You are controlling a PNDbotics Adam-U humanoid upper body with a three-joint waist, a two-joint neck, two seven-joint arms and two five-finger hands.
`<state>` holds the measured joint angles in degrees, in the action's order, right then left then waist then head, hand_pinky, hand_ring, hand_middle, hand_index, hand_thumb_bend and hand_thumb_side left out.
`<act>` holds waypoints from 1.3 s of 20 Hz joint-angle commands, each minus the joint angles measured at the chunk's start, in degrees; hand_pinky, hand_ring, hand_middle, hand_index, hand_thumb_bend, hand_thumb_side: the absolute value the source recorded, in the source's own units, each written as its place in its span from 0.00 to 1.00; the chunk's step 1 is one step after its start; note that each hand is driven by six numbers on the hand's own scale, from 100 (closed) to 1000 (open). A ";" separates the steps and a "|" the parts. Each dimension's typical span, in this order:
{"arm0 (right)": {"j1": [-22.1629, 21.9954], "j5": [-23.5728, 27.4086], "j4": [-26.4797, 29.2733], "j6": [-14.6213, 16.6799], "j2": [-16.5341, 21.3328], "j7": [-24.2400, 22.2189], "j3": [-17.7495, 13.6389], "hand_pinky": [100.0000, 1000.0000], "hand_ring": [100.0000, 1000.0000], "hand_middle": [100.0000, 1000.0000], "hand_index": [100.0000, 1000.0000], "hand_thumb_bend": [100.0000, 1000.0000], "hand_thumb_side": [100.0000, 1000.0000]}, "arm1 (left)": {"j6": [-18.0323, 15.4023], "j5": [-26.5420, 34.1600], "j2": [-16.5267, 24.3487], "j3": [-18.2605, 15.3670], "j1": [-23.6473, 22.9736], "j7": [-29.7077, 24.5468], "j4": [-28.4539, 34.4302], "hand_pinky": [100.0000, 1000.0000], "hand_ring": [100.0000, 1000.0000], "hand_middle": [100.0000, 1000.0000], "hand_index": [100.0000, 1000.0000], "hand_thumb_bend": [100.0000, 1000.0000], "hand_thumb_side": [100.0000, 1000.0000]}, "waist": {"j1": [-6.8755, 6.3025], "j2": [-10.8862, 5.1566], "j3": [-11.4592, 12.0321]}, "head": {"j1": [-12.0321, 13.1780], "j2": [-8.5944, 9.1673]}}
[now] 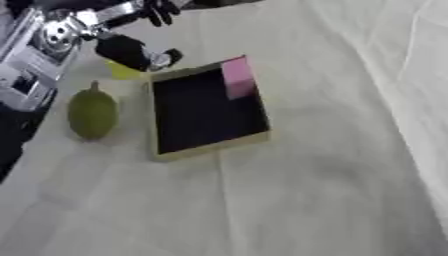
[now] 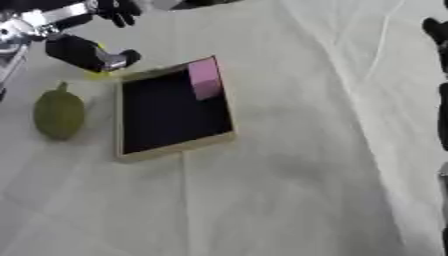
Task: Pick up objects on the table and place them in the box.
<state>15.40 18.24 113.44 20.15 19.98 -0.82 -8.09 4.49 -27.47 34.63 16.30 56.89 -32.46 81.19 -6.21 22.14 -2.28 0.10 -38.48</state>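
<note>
Left hand [image 1: 131,52] comes in from the upper left corner, silver-jointed arm angled down across the table [image 1: 315,190], black fingers [image 1: 162,14] splayed up top and the thumb part stretched toward the box [image 1: 208,107]. It sits right over a small yellow thing [image 1: 122,72] just beside the box's far left corner, but I honestly can't tell if it has hold of it or is just above it. The box is a shallow tan cardboard tray with a dark inside, lying askew, and a pink block [image 1: 238,77] leans in its far right corner. A green pear [image 1: 92,112], matte and bumpy with a short stem, lies on the table just left of the box, not touching it. The table is covered in wrinkly white cloth. The right eye view also catches a black strip of the right hand [image 2: 435,30] at the right edge, which the left eye view misses; too little shows to say how it's posed.
</note>
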 commanded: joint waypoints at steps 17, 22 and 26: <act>0.13 -1.13 1.16 0.57 0.98 -0.26 -0.21 0.90 0.98 0.51 0.81 0.00 0.60 | -6.18 -1.69 7.11 -4.86 -0.35 2.85 -6.51 0.96 0.87 0.81 0.93 0.47 0.32 | 0.27 -0.44 -0.24 | 2.03 2.01; 0.21 -1.59 1.16 0.51 0.60 -0.65 -0.04 0.90 0.98 0.51 0.82 0.00 0.60 | -8.45 -2.66 6.99 -5.06 -0.01 2.12 -7.88 0.97 0.88 0.82 0.93 0.51 0.33 | -0.01 0.43 -1.33 | 1.93 2.78; 0.36 -2.09 1.16 0.38 0.37 -0.99 0.13 0.90 0.99 0.51 0.82 0.00 0.60 | -9.30 -3.40 7.13 -5.50 0.19 1.60 -8.97 0.98 0.89 0.83 0.94 0.52 0.32 | -0.45 1.27 -2.19 | 1.75 3.51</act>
<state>15.20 16.57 113.44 20.49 19.91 -1.54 -8.02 -4.37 -30.61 39.80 11.90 55.93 -30.78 72.08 -6.23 23.96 -4.59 1.93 -35.95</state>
